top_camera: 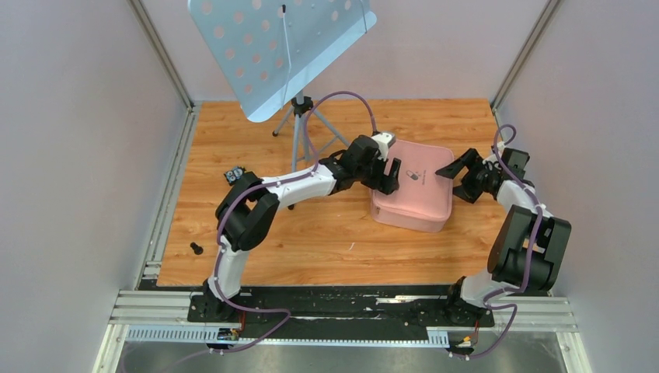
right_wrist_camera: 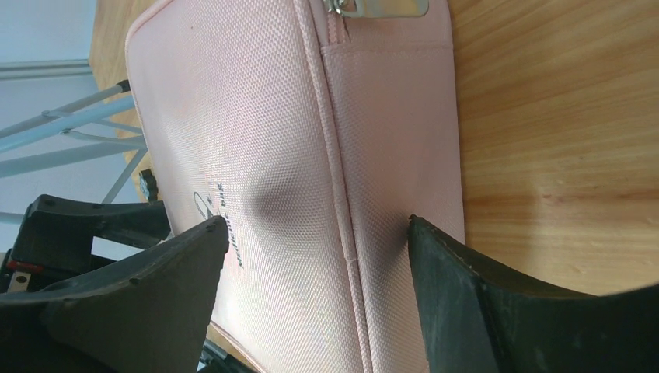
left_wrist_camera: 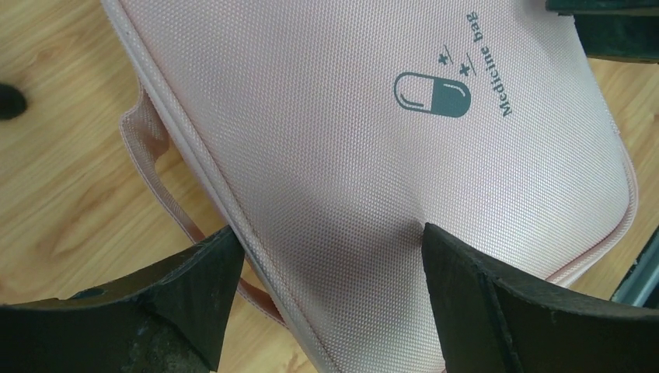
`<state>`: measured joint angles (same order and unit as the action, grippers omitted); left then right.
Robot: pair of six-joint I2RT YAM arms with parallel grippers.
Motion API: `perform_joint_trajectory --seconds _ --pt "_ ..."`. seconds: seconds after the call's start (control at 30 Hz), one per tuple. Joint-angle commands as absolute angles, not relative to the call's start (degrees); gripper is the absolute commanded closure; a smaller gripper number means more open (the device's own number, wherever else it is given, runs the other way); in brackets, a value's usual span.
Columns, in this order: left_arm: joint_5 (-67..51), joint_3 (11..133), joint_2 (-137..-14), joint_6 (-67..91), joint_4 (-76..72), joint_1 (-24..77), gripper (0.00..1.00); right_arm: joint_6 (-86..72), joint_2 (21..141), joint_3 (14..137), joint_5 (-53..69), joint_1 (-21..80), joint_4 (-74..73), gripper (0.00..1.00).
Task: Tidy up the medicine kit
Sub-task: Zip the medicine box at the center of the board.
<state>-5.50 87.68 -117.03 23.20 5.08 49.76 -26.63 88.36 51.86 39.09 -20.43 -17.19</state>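
The medicine kit point(top_camera: 416, 190) is a pink soft case lying zipped shut on the wooden table, pill logo point(left_wrist_camera: 432, 95) facing up. My left gripper point(top_camera: 391, 177) stands open over the kit's left edge. In the left wrist view its jaws point(left_wrist_camera: 328, 233) straddle the seam, one finger over the lid and the other over the strap and the wood. My right gripper point(top_camera: 458, 172) is open at the kit's right edge. Its jaws point(right_wrist_camera: 315, 225) span the lid point(right_wrist_camera: 256, 116) and the side wall. Neither gripper holds anything. A metal zip pull point(right_wrist_camera: 381, 6) shows at the top.
A pale blue perforated music stand point(top_camera: 280, 47) on a tripod point(top_camera: 299, 132) rises at the back left of the table. Two small black items point(top_camera: 235, 174) point(top_camera: 196, 249) lie on the wood at the left. Grey walls close in both sides.
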Motion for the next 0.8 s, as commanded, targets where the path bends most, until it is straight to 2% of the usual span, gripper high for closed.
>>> perform_joint_trajectory --seconds 0.0,0.1,0.2,0.4,0.53,0.77 --pt "-18.0 92.7 -119.8 20.6 1.5 50.6 0.11 -26.9 84.1 49.3 42.6 -20.2 -16.5 0.18" --pt "-20.6 94.7 -120.9 19.6 2.2 50.7 0.11 -27.8 80.9 46.4 41.0 -20.3 -16.5 0.20" --pt "-21.6 96.2 -121.1 18.1 4.3 50.7 0.11 -27.9 77.7 44.2 36.8 -20.3 -17.4 0.28" --pt "-17.9 89.9 -112.4 15.3 6.6 50.7 0.11 -27.6 77.1 42.7 32.5 -20.8 -18.2 0.58" --pt "-9.6 81.6 -104.0 14.4 6.6 51.4 0.07 -26.8 78.2 42.1 31.3 -20.9 -18.2 0.65" --pt "5.2 63.3 -93.4 16.3 -1.9 57.8 0.03 -26.0 78.2 41.8 30.6 -21.4 -18.2 0.66"
